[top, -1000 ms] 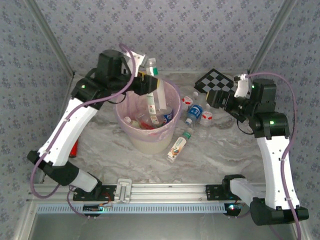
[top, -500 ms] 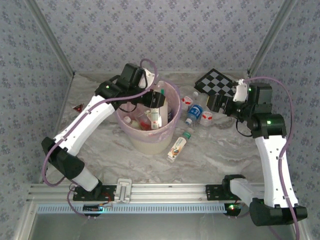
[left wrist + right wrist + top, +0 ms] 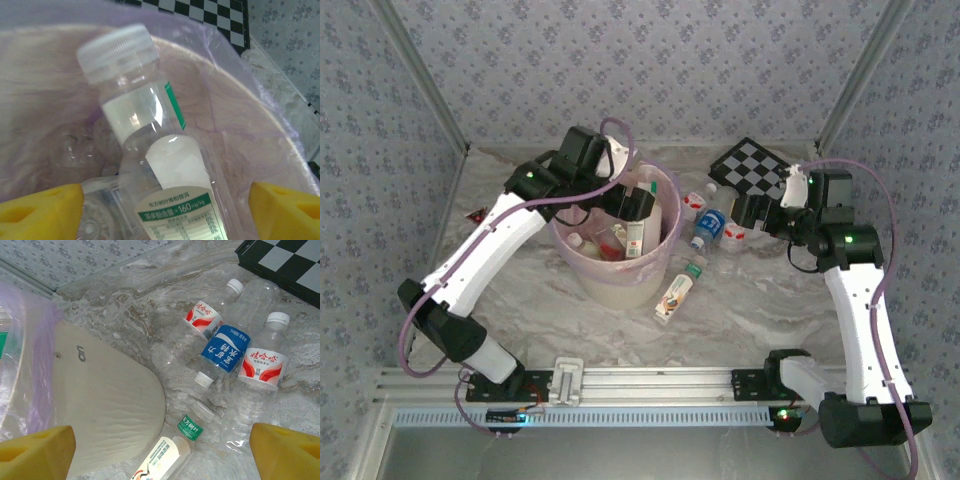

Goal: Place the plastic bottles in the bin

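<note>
Bin (image 3: 620,285) stands left of centre; plastic bottles (image 3: 222,347) lie inside it and just right, likely light, slick, crushable, best taken mid-body; left pincer (image 3: 638,205) gapes inside the bin, gripping nothing; right pincer (image 3: 748,212) wide, empty.

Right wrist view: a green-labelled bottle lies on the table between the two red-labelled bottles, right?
No. It is the blue-labelled bottle that lies on the table between the two red-labelled bottles, not a green-labelled one; the right wrist view shows this.
</note>
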`<act>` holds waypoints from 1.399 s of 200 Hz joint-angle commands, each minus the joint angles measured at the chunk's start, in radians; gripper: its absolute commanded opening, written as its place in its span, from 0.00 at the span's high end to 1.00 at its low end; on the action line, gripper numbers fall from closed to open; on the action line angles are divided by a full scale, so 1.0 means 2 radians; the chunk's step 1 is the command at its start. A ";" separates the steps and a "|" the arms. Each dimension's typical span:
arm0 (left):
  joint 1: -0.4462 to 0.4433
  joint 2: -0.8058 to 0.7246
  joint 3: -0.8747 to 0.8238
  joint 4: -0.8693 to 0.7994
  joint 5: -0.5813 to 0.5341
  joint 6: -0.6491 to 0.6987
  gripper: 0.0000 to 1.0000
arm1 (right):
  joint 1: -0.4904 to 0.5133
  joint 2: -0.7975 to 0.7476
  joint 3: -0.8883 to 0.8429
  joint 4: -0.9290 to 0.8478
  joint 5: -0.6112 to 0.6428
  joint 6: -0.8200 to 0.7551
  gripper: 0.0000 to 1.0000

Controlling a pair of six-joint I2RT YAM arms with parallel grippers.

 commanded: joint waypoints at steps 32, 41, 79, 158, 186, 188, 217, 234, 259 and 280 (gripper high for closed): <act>-0.016 -0.017 0.005 0.011 -0.044 0.017 0.41 | -0.001 0.009 -0.007 -0.001 0.005 -0.001 0.08; -0.019 -0.015 -0.009 0.027 -0.040 0.012 0.46 | -0.001 0.010 -0.009 0.000 0.004 -0.001 0.08; -0.033 -0.006 -0.043 0.042 -0.062 -0.005 0.62 | 0.001 0.015 -0.012 -0.001 0.004 -0.002 0.08; -0.043 -0.039 -0.183 0.097 -0.073 -0.048 0.71 | 0.025 0.040 -0.054 -0.002 0.106 0.020 0.08; -0.044 -0.033 -0.175 0.092 -0.067 -0.046 0.71 | 0.030 0.065 -0.075 -0.004 0.128 0.025 0.11; -0.044 -0.033 -0.175 0.093 -0.067 -0.046 0.71 | 0.030 0.067 -0.077 -0.004 0.129 0.025 0.11; -0.044 -0.050 -0.165 0.094 -0.066 -0.036 0.67 | 0.030 0.087 -0.104 0.002 0.142 0.025 0.22; -0.044 -0.066 -0.158 0.091 -0.068 -0.028 0.61 | 0.033 0.094 -0.122 0.017 0.135 0.028 0.31; -0.043 -0.095 -0.153 0.081 -0.073 -0.021 0.43 | 0.040 0.113 -0.132 0.035 0.130 0.032 0.40; -0.043 -0.124 -0.158 0.076 -0.083 -0.015 0.27 | 0.047 0.139 -0.133 0.044 0.136 0.031 0.38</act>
